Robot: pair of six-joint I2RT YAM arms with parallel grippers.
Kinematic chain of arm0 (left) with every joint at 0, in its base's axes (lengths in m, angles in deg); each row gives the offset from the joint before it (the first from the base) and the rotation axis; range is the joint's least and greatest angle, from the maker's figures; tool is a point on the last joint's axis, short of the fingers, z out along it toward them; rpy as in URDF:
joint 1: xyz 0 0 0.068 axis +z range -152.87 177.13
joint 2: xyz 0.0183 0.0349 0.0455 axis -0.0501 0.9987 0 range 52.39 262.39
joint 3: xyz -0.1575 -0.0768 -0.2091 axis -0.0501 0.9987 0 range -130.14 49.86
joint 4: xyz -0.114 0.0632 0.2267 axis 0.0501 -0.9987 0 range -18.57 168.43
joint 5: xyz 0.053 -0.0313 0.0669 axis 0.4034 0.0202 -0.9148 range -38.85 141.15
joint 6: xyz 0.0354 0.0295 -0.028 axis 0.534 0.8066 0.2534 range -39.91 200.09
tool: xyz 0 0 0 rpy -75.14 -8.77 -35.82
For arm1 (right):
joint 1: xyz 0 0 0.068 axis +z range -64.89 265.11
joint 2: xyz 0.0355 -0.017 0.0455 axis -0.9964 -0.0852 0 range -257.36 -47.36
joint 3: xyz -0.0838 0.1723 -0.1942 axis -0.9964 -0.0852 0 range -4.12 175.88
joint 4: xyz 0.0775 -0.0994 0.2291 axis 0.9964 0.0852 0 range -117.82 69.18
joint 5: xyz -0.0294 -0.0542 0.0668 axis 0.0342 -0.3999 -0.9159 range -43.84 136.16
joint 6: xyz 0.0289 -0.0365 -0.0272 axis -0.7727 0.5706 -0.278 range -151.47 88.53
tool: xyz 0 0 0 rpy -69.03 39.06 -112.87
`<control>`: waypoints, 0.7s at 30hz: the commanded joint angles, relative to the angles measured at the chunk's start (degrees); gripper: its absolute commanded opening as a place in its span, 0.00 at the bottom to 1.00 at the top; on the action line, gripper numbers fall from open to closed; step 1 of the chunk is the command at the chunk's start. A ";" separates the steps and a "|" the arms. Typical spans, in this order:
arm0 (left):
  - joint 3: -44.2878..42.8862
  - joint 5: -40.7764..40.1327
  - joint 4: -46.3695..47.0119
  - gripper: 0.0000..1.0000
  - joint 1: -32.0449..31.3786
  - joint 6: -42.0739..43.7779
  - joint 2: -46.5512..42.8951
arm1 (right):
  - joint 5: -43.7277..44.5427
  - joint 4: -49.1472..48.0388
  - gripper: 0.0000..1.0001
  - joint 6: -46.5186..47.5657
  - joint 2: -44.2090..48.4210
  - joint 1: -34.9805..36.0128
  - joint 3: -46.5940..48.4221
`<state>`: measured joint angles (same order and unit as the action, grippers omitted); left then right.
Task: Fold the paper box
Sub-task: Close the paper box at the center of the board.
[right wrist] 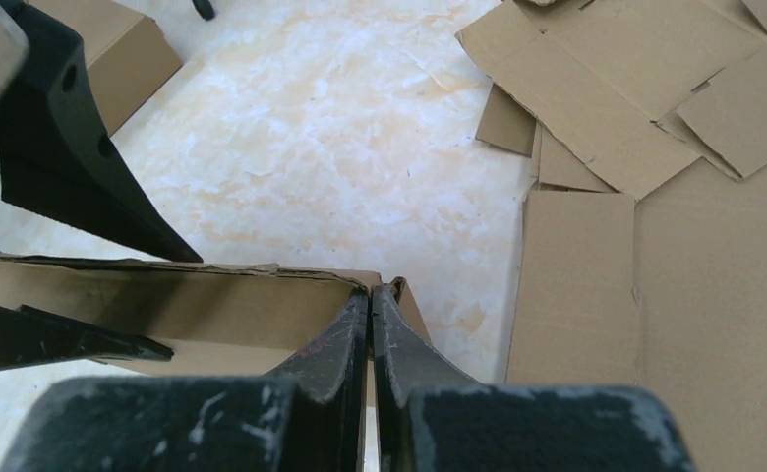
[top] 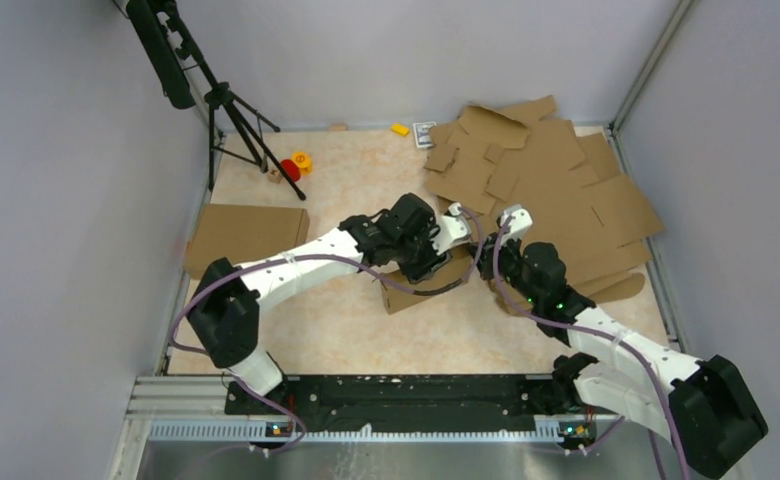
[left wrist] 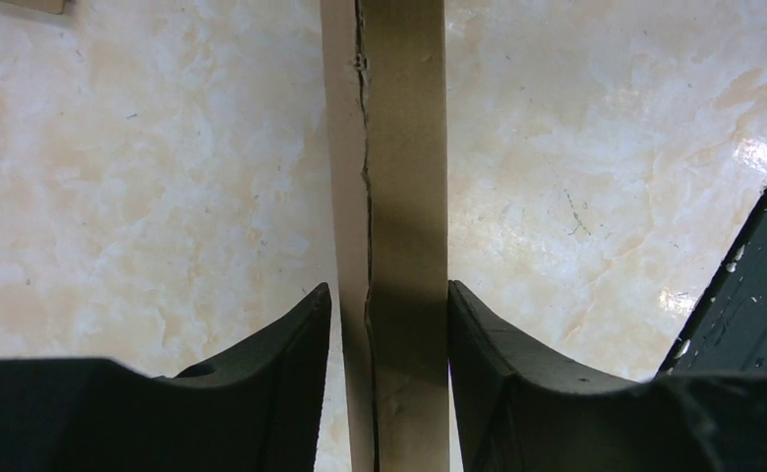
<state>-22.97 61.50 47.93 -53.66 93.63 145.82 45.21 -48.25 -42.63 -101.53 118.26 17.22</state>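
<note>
The paper box (top: 418,292), plain brown cardboard and partly folded, lies on the table's middle between both arms. My left gripper (top: 434,262) comes down over it. In the left wrist view a doubled upright wall (left wrist: 404,147) runs between its fingers; the right finger touches the wall and a thin gap shows at the left finger, so the gripper (left wrist: 387,290) stands open around it. My right gripper (top: 496,262) is shut, its fingertips (right wrist: 372,288) against the box's right corner, with the inner wall (right wrist: 163,315) to their left. The corner's thin cardboard is pinched between its fingers.
A pile of flat cardboard blanks (top: 556,190) covers the back right, reaching close to the right arm. A finished brown box (top: 246,232) sits at the left edge. A black tripod (top: 231,110) stands at back left, with small red (top: 291,168) and yellow (top: 400,129) objects nearby.
</note>
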 commanded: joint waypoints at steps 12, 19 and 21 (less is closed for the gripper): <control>8.24 0.24 12.92 0.42 -1.49 0.70 -9.47 | 0.77 1.61 0.00 0.11 -1.27 0.87 -5.26; 10.82 -3.50 15.01 0.43 -3.36 3.15 -10.15 | 0.77 -0.25 0.00 -0.87 -2.48 0.89 -5.80; 11.26 -4.72 15.41 0.42 -4.01 3.73 -10.46 | 0.77 0.31 0.00 -1.48 -2.36 0.88 -5.71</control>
<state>-12.68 58.99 59.65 -56.52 95.51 137.52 45.72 -55.04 -42.96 -102.23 118.76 13.98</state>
